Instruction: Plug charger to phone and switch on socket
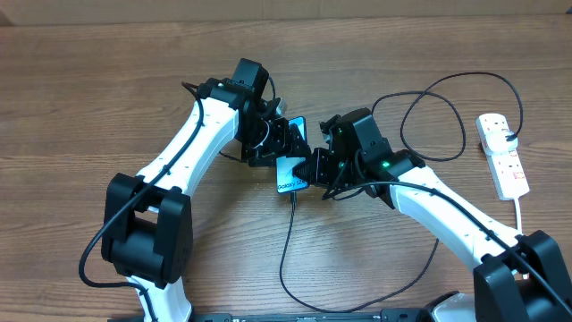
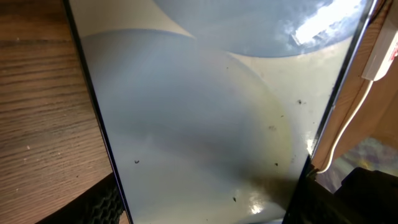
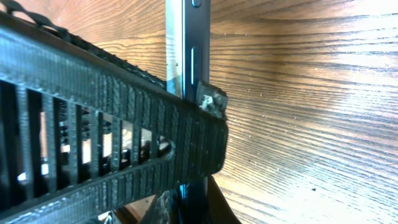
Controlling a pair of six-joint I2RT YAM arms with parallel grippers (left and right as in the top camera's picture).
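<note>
Wooden surface: left end effector clamps the phone, steadying it for a press on its side button; right end effector is closed tight at its edge, by the buttons.

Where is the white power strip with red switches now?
Overhead, the white power strip lies at far right of the wooden table, beyond the looping thin black cable.

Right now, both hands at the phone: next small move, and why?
Probably press the right hand's closed tip on the phone's side button. That hand is shut at the phone's long side edge, by the buttons, and the left hand braces the phone across its width. Whether the cable is fully in, I cannot tell.
</note>
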